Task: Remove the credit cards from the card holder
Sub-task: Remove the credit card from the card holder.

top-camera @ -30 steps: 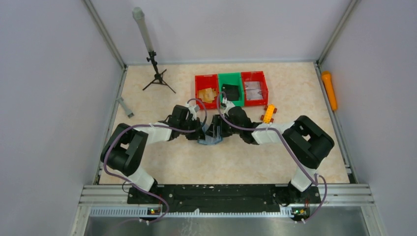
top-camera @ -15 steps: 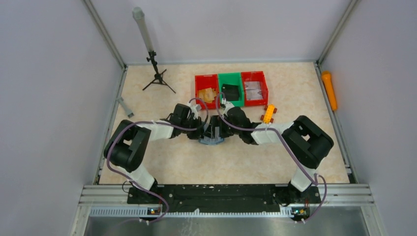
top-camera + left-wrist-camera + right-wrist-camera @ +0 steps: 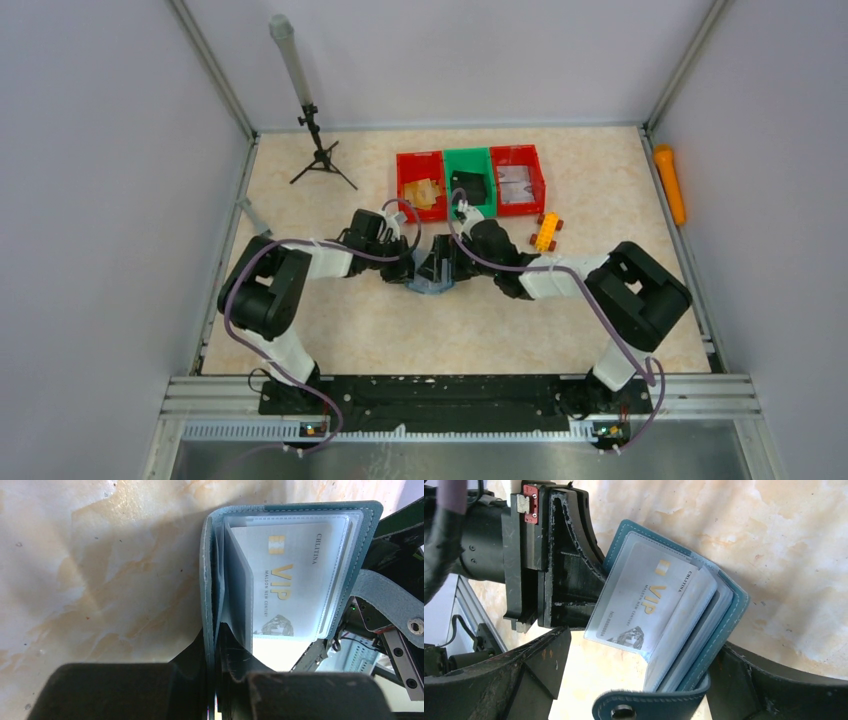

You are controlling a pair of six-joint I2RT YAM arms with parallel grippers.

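While the left pincer [image 3: 216, 647] clamps one card holder [image 3: 206, 580], the right pincer [image 3: 644, 647] gapes around it; one VIP card [image 3: 295, 575] shows.

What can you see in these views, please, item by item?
card holder: one, teal, centre
VIP card: one, white, in its clear sleeve
red bins: two, red, at the back
green bin: one, green, between them, black object inside
toy: one, yellow-orange, right of the bins
cylinder: one, orange, right edge
tripod: one, black with grey pole, back left
left end effector: one, black, shut on the card holder
right end effector: one, black, open, straddling the holder
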